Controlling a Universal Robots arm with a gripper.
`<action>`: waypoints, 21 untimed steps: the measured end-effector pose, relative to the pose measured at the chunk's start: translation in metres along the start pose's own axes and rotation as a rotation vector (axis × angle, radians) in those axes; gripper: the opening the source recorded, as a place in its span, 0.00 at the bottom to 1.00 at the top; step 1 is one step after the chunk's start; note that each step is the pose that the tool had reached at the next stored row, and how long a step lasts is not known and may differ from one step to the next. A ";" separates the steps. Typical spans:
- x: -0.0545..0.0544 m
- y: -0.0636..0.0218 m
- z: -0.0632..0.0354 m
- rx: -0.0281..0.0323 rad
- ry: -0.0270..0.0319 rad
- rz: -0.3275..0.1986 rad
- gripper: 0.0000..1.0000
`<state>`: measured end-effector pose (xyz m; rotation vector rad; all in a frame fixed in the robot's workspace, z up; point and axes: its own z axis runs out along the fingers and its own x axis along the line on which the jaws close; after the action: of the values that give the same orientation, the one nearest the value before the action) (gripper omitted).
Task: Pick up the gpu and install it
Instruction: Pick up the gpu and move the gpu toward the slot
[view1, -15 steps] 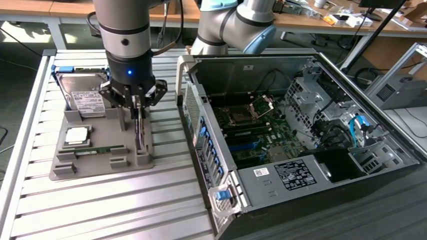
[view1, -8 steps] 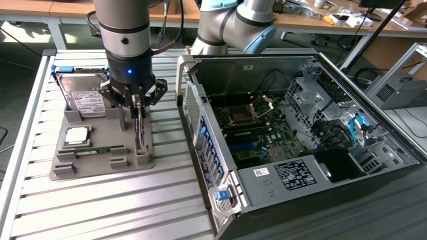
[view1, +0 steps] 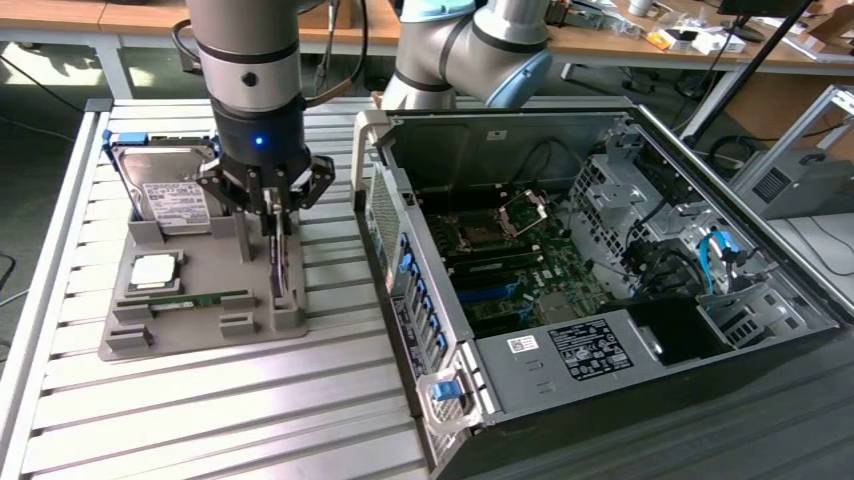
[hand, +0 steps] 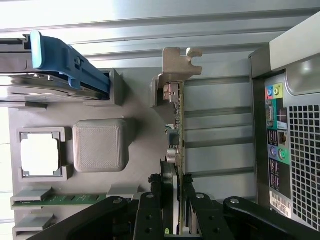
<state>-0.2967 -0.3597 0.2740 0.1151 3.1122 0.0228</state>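
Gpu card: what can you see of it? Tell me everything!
The gpu is a thin card standing on its edge in a slot of the grey holder, beside the open computer case. A bent pale metal bracket caps one end. The gripper pinches it from both sides.

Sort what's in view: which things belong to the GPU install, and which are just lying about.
Job in hand: gpu; gripper, jaws closed on it; open computer case.
Lying about: hard drive; memory stick; processor, all in the grey holder.
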 end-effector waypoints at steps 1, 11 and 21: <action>0.000 0.0000 -0.0002 0.0000 0.0000 0.000 0.27; 0.000 0.0001 -0.0034 0.0000 0.0000 0.000 0.27; 0.000 0.0001 -0.0077 0.0000 0.0000 0.000 0.27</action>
<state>-0.2968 -0.3597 0.2818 0.1152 3.1122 0.0228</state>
